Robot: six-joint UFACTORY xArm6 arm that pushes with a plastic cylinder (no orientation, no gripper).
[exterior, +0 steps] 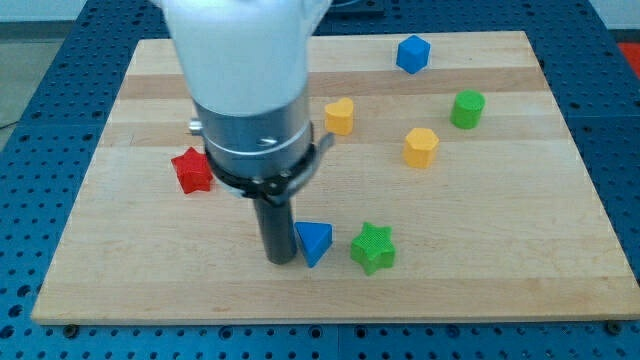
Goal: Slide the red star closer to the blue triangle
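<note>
The red star [192, 171] lies on the wooden board [500, 270] at the view's left. The blue triangle [314, 242] lies lower, near the view's middle bottom. My tip [279, 259] is at the end of the dark rod, just left of the blue triangle and touching or nearly touching it. The tip is below and to the right of the red star, well apart from it. The arm's white and grey body hides part of the board above the rod.
A green star [373, 247] lies just right of the blue triangle. A yellow heart [340, 116], a yellow hexagon [421, 146], a green cylinder [466, 109] and a blue hexagonal block [412, 54] lie in the upper right half.
</note>
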